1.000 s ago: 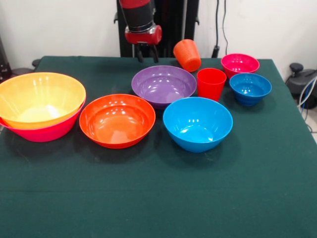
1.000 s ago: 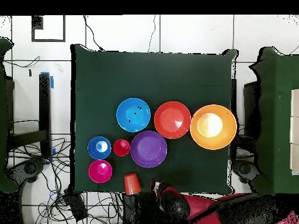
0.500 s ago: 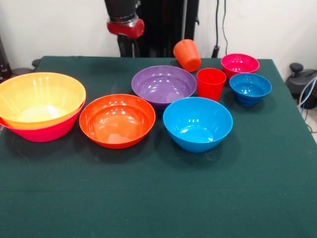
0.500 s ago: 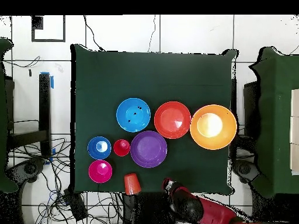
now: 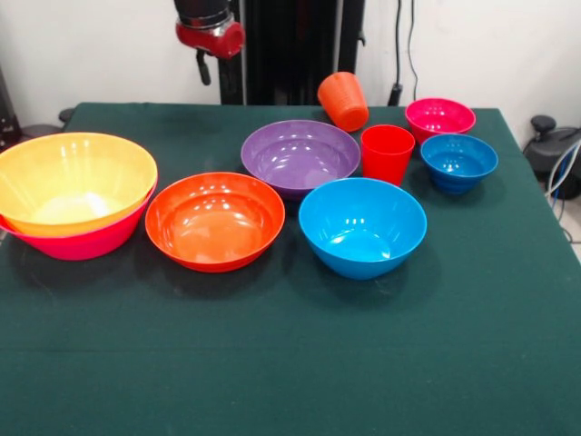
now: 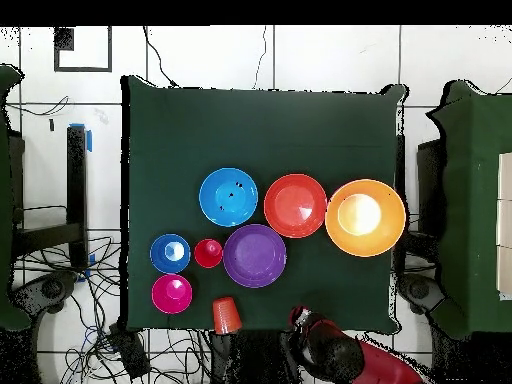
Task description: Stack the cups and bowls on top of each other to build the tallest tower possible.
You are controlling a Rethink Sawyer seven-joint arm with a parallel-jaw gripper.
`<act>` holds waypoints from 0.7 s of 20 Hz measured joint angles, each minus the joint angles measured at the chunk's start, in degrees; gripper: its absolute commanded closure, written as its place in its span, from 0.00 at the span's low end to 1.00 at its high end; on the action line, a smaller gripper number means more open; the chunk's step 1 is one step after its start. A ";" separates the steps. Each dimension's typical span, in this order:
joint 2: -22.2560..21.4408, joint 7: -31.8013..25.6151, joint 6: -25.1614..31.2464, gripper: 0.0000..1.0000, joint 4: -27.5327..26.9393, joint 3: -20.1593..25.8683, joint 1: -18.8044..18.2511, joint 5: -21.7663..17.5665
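Note:
The big yellow-orange bowl (image 5: 77, 182) (image 6: 365, 217) sits nested in the pink bowl (image 5: 86, 243) at the left, a low tower. A red-orange bowl (image 5: 215, 221) (image 6: 295, 205), a purple bowl (image 5: 300, 156) (image 6: 254, 255) and a medium blue bowl (image 5: 362, 227) (image 6: 228, 196) stand in the middle. The red cup (image 5: 387, 153) (image 6: 208, 253) is upright beside the purple bowl. The orange cup (image 5: 343, 100) (image 6: 227, 315) lies tipped at the far edge. The small magenta bowl (image 5: 439, 118) (image 6: 172, 293) and the small blue bowl (image 5: 458, 162) (image 6: 170, 253) stand at the right. My gripper (image 5: 205, 65) (image 6: 300, 318) hangs above the far edge, clear of everything.
The green table (image 5: 290, 363) (image 6: 260, 130) has a wide bare stretch at its near side in the front view. Cables and a chair (image 6: 50, 230) stand off the table's sides.
My arm has swung left in the front view, away from the orange cup, and risen toward the picture's top. Nothing on the table has moved.

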 measured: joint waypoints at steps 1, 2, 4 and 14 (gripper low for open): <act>-0.11 0.00 0.30 0.00 0.00 0.19 -0.17 0.59; -0.09 0.00 0.33 0.00 0.00 0.40 -0.28 0.96; 0.09 0.00 0.33 0.00 0.00 0.86 -0.44 1.64; 3.30 0.00 0.32 0.00 -0.01 3.67 -0.92 3.58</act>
